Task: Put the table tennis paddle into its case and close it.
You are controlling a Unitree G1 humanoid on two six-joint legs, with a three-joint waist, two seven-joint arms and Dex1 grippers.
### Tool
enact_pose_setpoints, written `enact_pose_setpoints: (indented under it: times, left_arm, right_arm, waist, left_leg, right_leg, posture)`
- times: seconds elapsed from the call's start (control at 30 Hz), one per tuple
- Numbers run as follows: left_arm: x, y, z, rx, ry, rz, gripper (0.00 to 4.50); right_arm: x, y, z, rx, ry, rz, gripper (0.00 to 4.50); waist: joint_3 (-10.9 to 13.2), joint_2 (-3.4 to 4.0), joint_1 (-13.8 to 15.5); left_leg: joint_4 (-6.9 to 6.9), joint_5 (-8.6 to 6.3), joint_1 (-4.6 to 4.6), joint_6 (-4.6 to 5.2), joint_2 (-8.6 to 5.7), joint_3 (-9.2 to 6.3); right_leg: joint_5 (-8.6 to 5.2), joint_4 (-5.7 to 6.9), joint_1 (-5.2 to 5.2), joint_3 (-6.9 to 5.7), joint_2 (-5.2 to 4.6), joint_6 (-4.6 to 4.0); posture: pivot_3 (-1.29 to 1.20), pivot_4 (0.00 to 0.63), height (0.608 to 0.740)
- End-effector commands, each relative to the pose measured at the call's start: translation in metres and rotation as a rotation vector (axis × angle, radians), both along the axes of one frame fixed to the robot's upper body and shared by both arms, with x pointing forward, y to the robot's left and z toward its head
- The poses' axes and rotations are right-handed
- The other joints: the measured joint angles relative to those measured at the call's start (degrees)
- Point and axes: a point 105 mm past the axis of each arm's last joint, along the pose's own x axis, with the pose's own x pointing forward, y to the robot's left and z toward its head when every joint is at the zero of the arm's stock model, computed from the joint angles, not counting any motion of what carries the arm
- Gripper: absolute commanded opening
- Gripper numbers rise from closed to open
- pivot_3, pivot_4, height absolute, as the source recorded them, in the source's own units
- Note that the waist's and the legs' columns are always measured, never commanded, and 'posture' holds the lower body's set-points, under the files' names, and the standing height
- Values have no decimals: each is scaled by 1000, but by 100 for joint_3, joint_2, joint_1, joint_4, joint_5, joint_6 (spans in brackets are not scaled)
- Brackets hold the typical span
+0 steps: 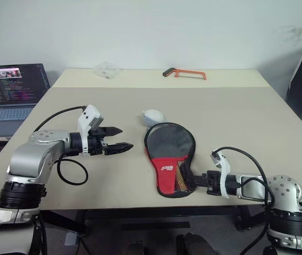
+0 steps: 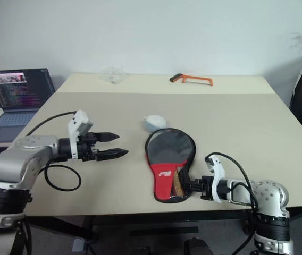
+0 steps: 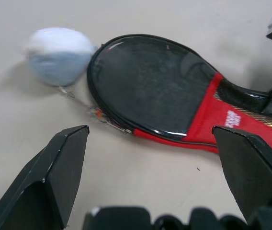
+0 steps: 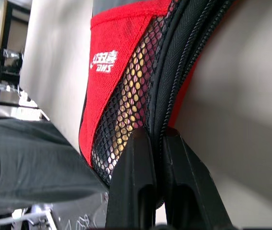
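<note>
Here the case [image 1: 169, 159] lies flat near the front edge of the desk [image 1: 236, 122], round end away from the robot and narrow red end toward it; the paddle seems to be inside already, since yellow and dark stripes like its handle show through the mesh pocket, though the blade itself is hidden; the right end effector [image 4: 156, 143] is pinched shut on the black zip edge at the narrow end, not on the zip pull, which is at the case's left side by the round end; the left end effector [image 1: 118, 139] hovers just beside the case's left edge with its fingers [image 3: 54, 167] spread wide and nothing between them; a small pale blue bundle [image 1: 152, 117] sits touching or nearly touching the round end; a hacksaw [image 1: 184, 73] and a clear bag [image 1: 107, 69] lie well apart at the far edge; a laptop [image 1: 15, 93] stands off to the left.
</note>
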Motion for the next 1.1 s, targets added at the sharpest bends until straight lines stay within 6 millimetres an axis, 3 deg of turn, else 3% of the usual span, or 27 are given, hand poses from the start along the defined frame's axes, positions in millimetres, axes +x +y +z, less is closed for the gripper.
enact_pose_setpoints:
  times: [0.03, 0.63, 0.97, 1.1]
  left_arm:
    - [2, -2, 12, 5, -48, -21, 4500]
    - [2, -2, 10, 19, -40, -28, 4500]
    - [4, -4, 10, 20, -45, -29, 4500]
    - [5, -4, 11, 20, -50, -28, 4500]
  right_arm:
    - [-10, 8, -1, 8, 16, 54, 11]
    - [-42, 19, -5, 19, 19, 149, 11]
    - [-30, 13, 0, -56, -34, 120, 11]
    - [-18, 4, 11, -101, -90, 107, 1117]
  waist:
    - [0, 0, 0]
    - [0, 0, 5]
    - [0, 0, 2]
    - [0, 0, 5]
  left_leg:
    - [0, 0, 0, 1, 0, 1]
    - [0, -2, 0, 2, 2, -2]
    - [1, -2, 0, 3, 1, 0]
    - [3, -2, -1, 3, 0, 0]
  right_leg:
    - [0, -2, 0, 1, 0, 1]
    - [-2, -2, 0, 1, -4, 2]
    - [-2, -2, 1, 2, -4, 5]
    - [-2, -2, 2, 1, -4, 6]
  posture:
    - [0, 150, 740]
    - [0, 150, 740]
    - [0, 150, 740]
    - [0, 150, 740]
